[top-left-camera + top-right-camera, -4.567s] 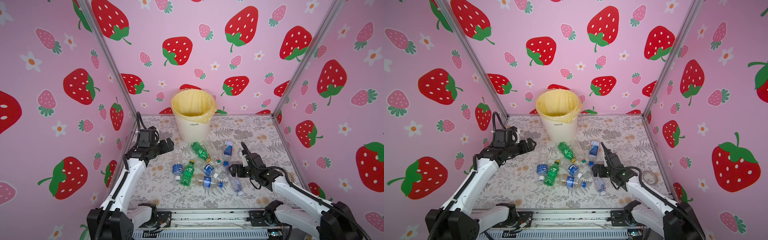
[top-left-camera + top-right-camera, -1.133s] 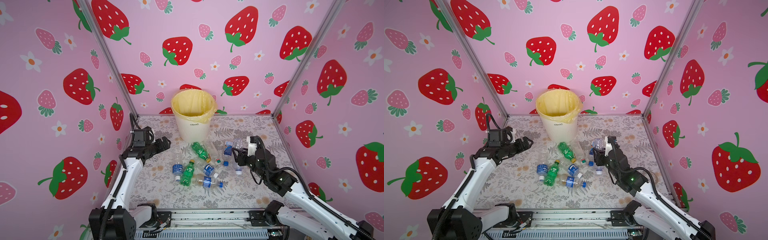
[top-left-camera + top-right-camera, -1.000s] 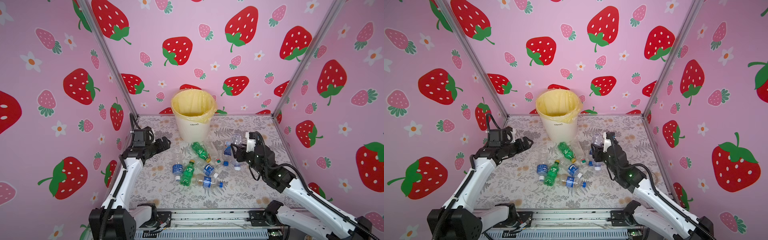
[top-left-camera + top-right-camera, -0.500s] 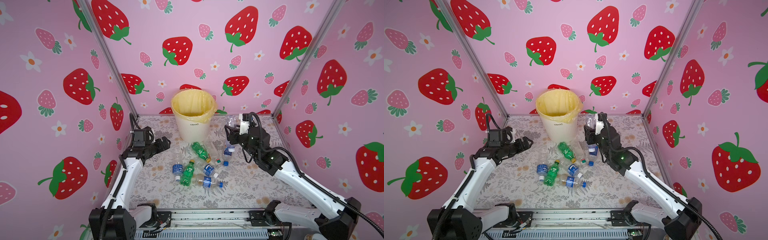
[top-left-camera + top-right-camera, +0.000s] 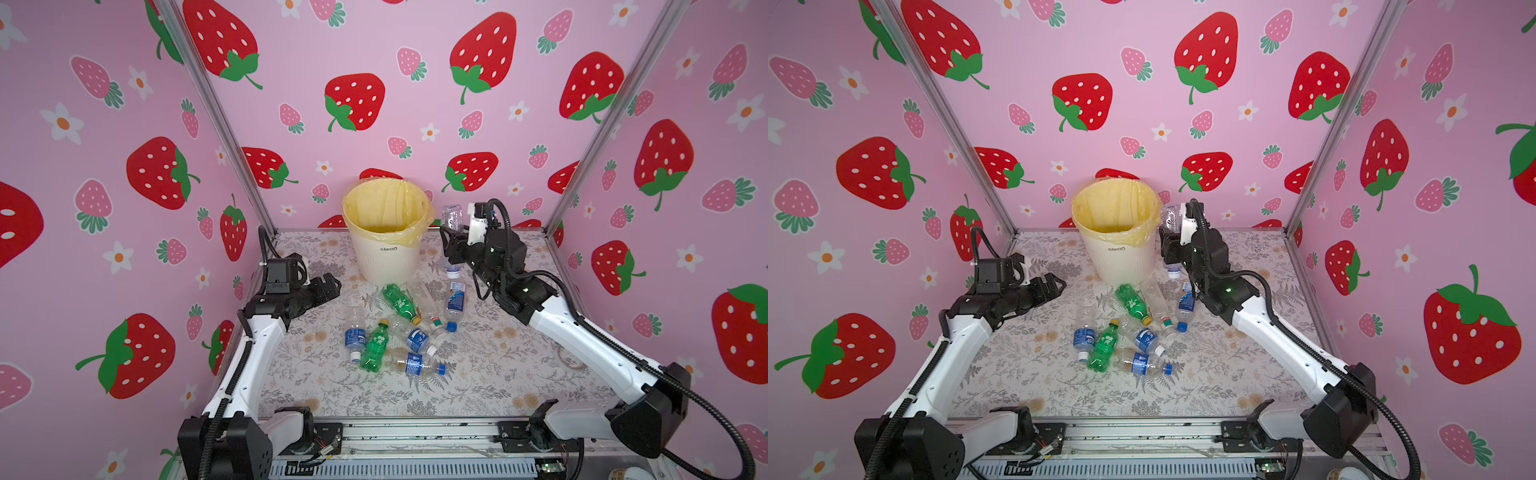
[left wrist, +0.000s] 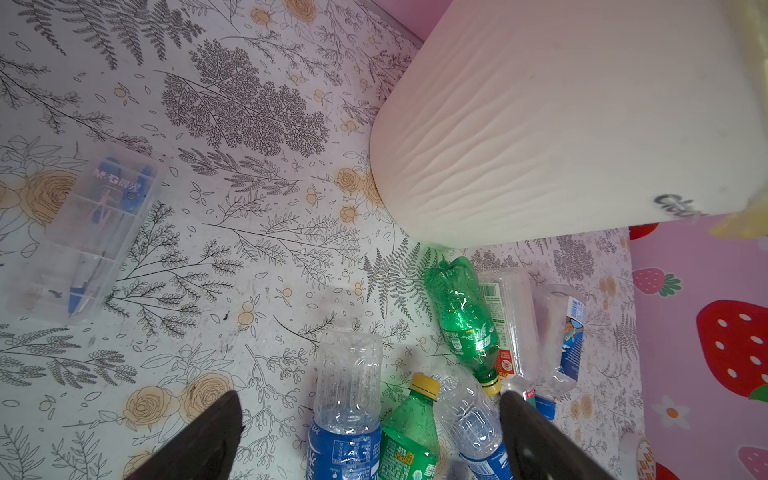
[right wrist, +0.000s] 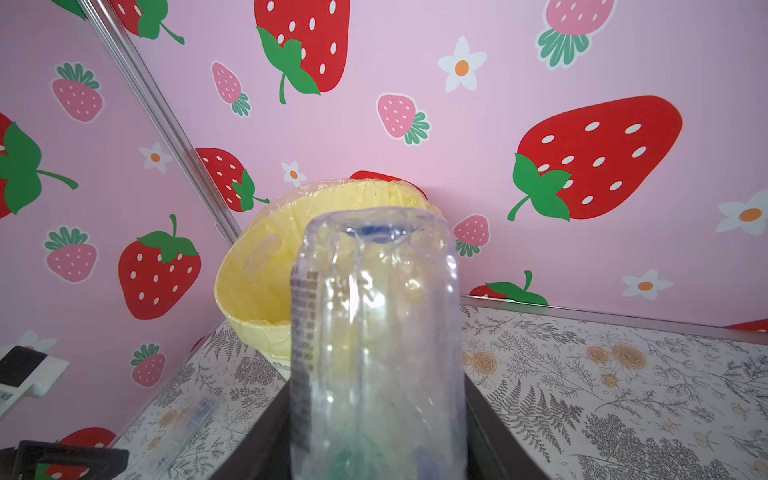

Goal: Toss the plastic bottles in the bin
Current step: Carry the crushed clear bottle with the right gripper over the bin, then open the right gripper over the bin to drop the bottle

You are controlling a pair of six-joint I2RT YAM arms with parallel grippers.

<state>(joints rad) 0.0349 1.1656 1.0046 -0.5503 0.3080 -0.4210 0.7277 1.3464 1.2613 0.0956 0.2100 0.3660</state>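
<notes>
Bottle cluster [image 5: 376, 345] on table [image 5: 519, 365] before bin [image 5: 388, 259]; another bottle [image 5: 452, 216] beside bin's right rim.

In both top views the camera sits high over the near edge, tilted down toward the far wall [image 5: 415, 104]. It takes in the whole tabletop [image 5: 498, 374], the bin [image 5: 386, 266] and the plastic bottles [image 5: 376, 347], and the two views overlap almost wholly. The left wrist view looks down from close on the bin's side and those bottles. The right wrist view faces the far wall, low and right behind a clear bottle [image 7: 374, 332], and shares the bin's mouth.
</notes>
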